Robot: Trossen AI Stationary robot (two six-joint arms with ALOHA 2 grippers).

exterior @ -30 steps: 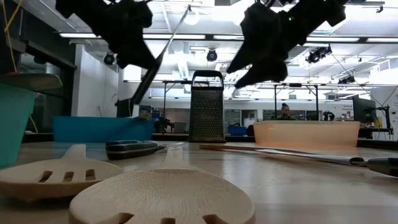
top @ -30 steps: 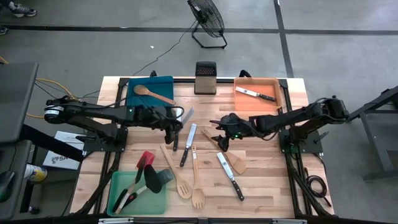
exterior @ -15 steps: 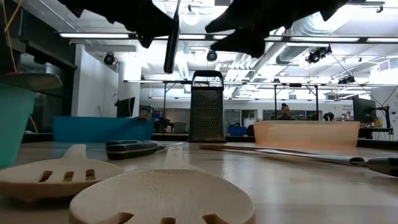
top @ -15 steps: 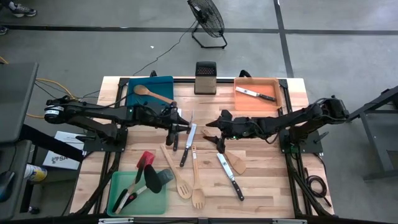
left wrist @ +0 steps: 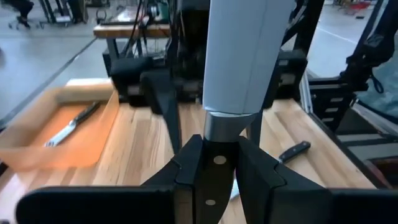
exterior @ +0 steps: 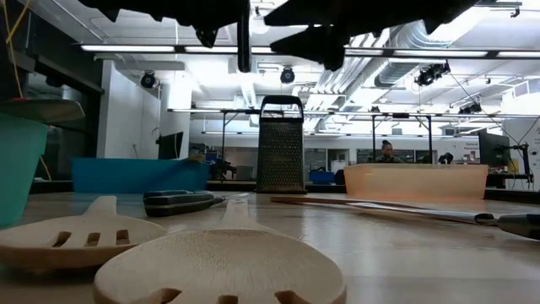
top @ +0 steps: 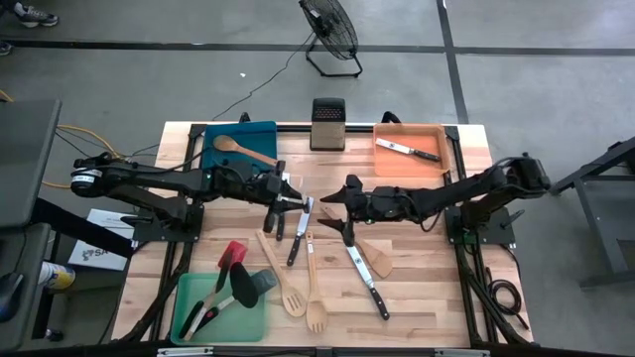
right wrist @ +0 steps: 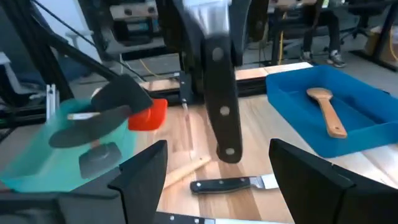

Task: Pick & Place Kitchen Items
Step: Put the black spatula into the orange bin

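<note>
Left gripper (top: 288, 196) is clenched on a knife (left wrist: 239, 56) by its black handle, lifted above the tabletop (top: 427, 278) at the centre of the high view. Right gripper (top: 335, 205) hangs just beside it, to the right, with its fingers (right wrist: 140, 171) spread wide and nothing between them. Below them in the frame, more knives, wooden spoons and spatulas lie loose on the wood. At upper left a blue tray (top: 263, 131) holds a wooden spoon (top: 241, 149); at upper right an orange tray (top: 442, 134) holds a second knife (top: 407, 150); a green tray (top: 189, 288) sits at lower left.
</note>
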